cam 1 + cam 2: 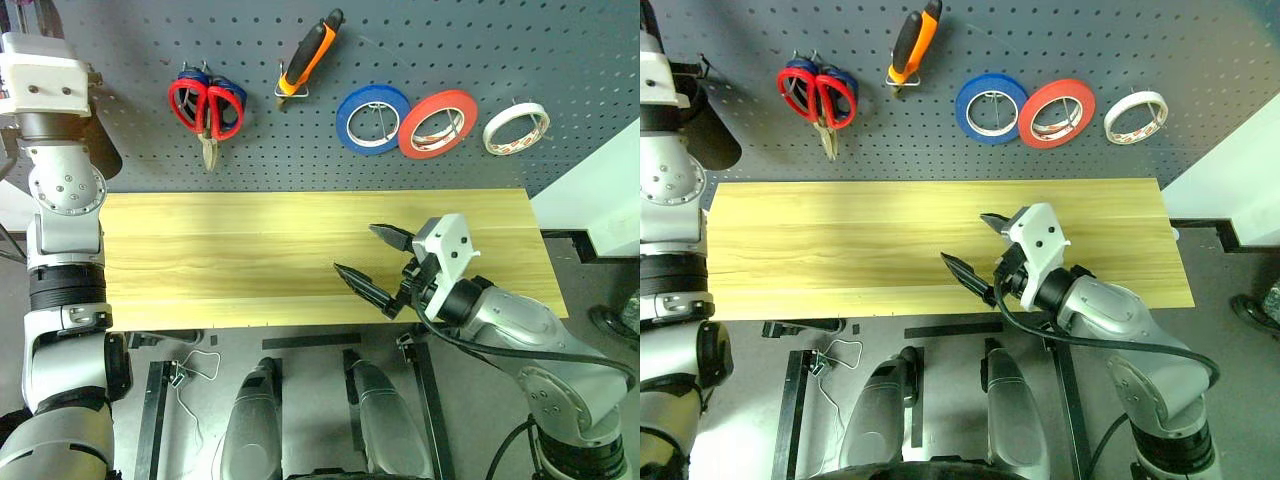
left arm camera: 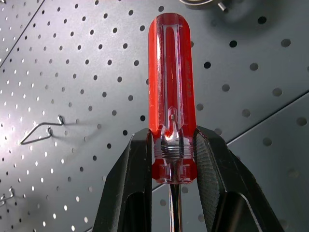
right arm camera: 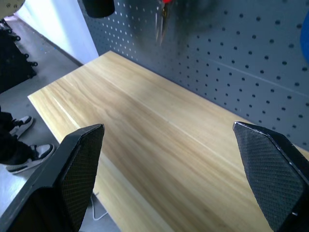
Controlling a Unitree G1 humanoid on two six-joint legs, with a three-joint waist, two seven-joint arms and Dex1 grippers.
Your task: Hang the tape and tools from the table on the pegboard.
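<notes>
Red clear-plastic-handled screwdriver [image 2: 172, 92] sits clamped in the left gripper [image 2: 173, 169]; steer it squarely toward the bent wire hook [image 2: 41, 133] on the dark grey perforated pegboard [image 2: 96, 72]. Right gripper [image 1: 372, 262] gapes wide, empty.

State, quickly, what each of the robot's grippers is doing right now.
Left gripper: shut on the red-handled screwdriver, up by the pegboard.
Right gripper: open, holding nothing, over the table.
</notes>
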